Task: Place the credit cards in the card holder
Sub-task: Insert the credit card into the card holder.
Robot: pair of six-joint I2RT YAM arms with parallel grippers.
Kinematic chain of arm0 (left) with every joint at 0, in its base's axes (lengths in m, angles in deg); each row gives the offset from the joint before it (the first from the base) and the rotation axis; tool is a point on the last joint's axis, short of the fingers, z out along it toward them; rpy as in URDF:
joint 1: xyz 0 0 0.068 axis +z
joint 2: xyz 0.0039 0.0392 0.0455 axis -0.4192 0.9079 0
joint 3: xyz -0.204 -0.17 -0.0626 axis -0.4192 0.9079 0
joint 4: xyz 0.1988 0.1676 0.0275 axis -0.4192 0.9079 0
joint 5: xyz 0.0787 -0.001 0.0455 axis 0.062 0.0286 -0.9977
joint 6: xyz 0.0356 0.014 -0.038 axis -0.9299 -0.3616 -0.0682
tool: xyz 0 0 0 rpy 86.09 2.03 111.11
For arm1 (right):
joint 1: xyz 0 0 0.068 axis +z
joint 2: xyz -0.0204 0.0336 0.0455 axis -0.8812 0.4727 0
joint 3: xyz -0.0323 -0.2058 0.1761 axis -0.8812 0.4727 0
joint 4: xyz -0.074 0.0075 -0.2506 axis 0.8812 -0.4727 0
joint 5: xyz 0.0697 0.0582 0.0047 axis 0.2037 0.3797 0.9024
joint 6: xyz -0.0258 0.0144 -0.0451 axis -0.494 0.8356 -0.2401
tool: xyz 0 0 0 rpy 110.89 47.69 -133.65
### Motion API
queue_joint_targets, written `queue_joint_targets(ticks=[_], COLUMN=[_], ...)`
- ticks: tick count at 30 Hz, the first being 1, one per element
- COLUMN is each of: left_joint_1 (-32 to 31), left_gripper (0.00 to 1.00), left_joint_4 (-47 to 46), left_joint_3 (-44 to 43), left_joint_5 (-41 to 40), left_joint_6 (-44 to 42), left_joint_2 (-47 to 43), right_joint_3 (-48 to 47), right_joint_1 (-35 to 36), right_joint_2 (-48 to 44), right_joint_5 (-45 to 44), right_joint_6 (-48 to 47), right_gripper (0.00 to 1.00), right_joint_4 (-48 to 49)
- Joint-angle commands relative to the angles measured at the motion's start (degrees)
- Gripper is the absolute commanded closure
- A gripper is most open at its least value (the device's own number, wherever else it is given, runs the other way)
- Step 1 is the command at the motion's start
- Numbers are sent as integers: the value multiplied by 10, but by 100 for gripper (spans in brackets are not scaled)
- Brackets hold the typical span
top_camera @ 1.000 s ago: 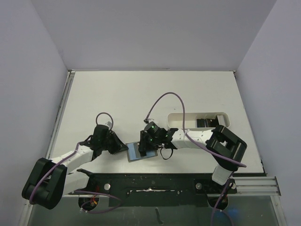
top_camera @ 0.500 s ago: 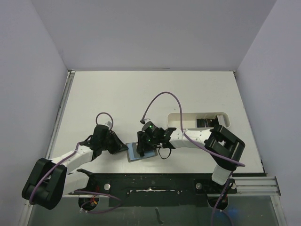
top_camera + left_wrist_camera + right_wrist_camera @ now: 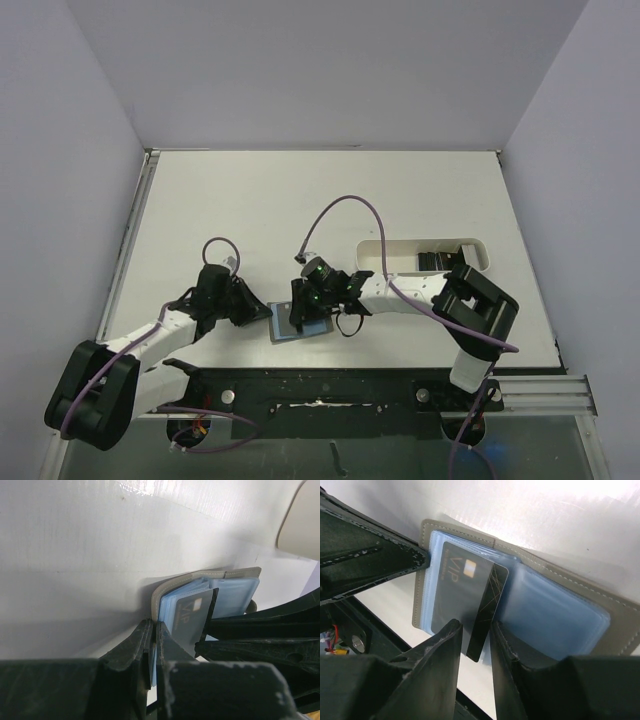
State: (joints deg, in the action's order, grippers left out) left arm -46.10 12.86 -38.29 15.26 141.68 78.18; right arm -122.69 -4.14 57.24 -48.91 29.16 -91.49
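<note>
The card holder (image 3: 318,327) lies open near the table's front edge, grey-olive outside (image 3: 600,600) with light blue pockets (image 3: 235,592). My left gripper (image 3: 154,630) is shut on its left flap edge. A dark card marked VIP (image 3: 451,592) lies flat in a left pocket. Its black strip shows between my right gripper's (image 3: 476,635) fingers. Those jaws stand narrowly apart, with a gap showing on the strip's left side. From above, the right gripper (image 3: 298,318) is over the holder and the left gripper (image 3: 262,313) is beside it.
A white oblong tray (image 3: 375,250) sits at the right with more dark cards (image 3: 445,259) at its far end; its corner (image 3: 300,525) shows in the left wrist view. The black base rail (image 3: 320,385) runs just in front of the holder.
My right gripper has shifted a little left over the holder and its jaws have narrowed over the card. The left gripper has stayed shut on the flap.
</note>
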Motion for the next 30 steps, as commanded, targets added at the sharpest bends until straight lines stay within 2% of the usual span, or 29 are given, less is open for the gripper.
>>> queue_joint_targets(ticks=[1, 6, 12, 16, 23, 30], left_joint_1=[-1, -1, -1, -1, -1, -1], left_gripper=[100, 100, 100, 100, 100, 100], left_joint_4=[-36, -44, -44, -57, -49, -29], left_joint_3=[4, 19, 11, 6, -5, -28], left_joint_5=[12, 10, 9, 23, 26, 34], left_joint_6=[12, 20, 11, 2, -15, -41], left_joint_2=[-13, -23, -10, -4, -7, -3], right_joint_3=[2, 18, 17, 26, 36, 16], right_joint_1=[-6, -14, -26, -42, -76, -136], right_joint_2=[3, 0, -33, -71, -123, -187], right_joint_5=[25, 32, -12, -18, -11, -60], right_joint_6=[-5, 9, -6, -23, -31, -72], right_gripper=[71, 63, 63, 43, 45, 44], right_joint_4=[66, 86, 12, -1, -5, -91])
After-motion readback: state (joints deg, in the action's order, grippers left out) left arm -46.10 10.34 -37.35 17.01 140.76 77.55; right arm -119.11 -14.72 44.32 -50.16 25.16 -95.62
